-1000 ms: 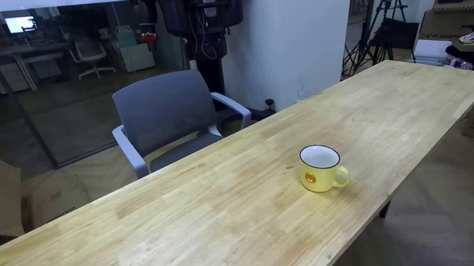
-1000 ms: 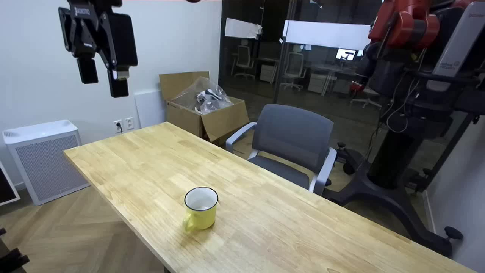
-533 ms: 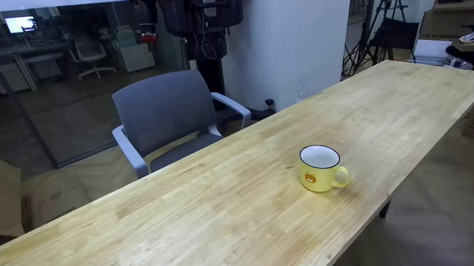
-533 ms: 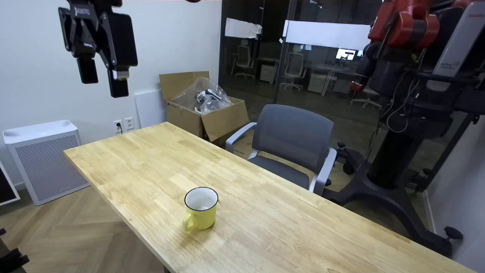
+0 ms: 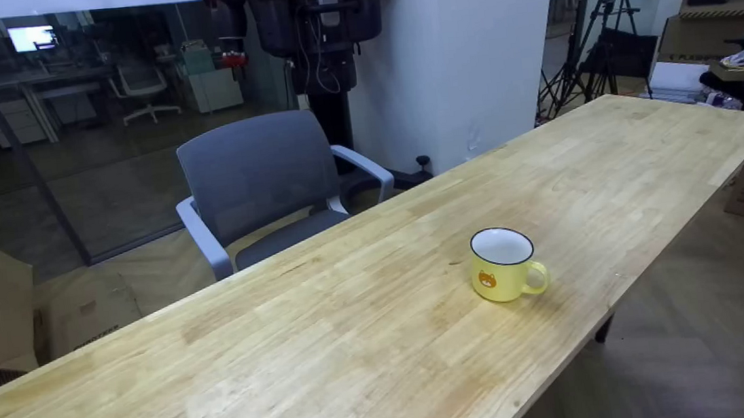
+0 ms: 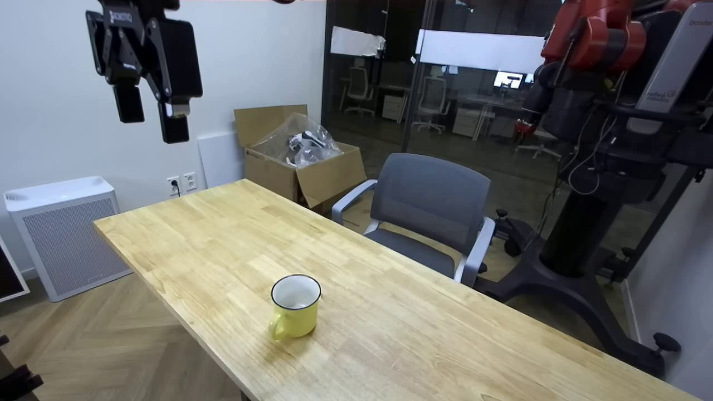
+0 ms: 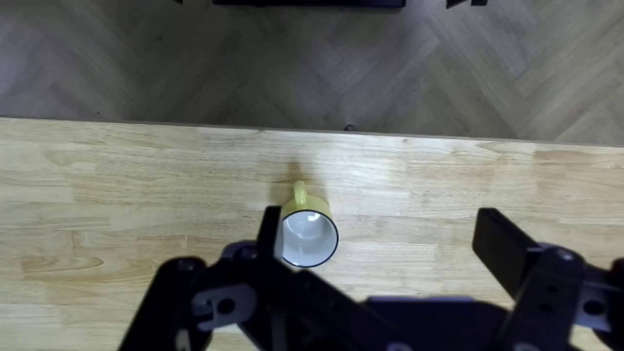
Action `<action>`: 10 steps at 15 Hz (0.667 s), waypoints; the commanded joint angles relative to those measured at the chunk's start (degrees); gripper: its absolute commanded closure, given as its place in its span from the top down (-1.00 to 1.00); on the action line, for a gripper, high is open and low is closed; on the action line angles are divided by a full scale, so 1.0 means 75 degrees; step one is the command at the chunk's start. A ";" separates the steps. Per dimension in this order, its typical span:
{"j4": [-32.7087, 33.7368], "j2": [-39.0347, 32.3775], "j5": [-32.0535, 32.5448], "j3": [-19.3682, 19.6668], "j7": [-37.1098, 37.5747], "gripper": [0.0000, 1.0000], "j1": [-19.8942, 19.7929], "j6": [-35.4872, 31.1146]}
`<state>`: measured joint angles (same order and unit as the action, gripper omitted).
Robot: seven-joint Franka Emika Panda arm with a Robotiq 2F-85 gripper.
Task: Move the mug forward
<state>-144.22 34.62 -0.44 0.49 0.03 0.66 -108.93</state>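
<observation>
Two black fingers [image 7: 502, 248] on the claw [image 7: 380, 229] are spread wide, and in the wrist view one of them hides a bit of the yellow mug [image 7: 312, 239]. In an exterior view the claw hangs up in the air, well apart from the mug. The mug stands upright on the long wooden table [image 5: 225, 387], close to one long edge, and its handle [image 7: 300, 193] points toward that edge. It has a dark rim and a white inside, and you can look right down to the shiny bottom. A little orange animal face [image 5: 487, 280] is on its side. Across the table, by the other long edge, is a grey chair [image 6: 429, 200] with arms, seen in both exterior views. Near a corner of the table, a brown cardboard box [image 6: 270, 175] is open, with its flaps [image 6: 331, 174] out. It holds a clear plastic bag [image 6: 281, 136], and something white and dark [image 6: 309, 139] shows through the bag, but I can't tell what it is. A white machine [image 6: 69, 234] stands on the floor [image 6: 100, 334] by the wall [image 6: 250, 61]. Behind the chair is a big red and black robot [image 6: 621, 153]. Farther back, past the glass [image 5: 116, 172], a white chair [image 5: 142, 81] and a bright screen [image 5: 31, 38] show in a dark room.
</observation>
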 commanded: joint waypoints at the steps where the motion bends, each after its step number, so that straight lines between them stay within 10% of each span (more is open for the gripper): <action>1: 0.0015 -0.0003 -0.0012 -0.0022 -0.0014 1.00 -0.0027 0.0018; 10: 0.1508 -0.3013 0.0919 0.0069 0.0647 1.00 -0.0887 -0.2016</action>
<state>-140.16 21.92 3.12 1.23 1.15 -4.45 -121.69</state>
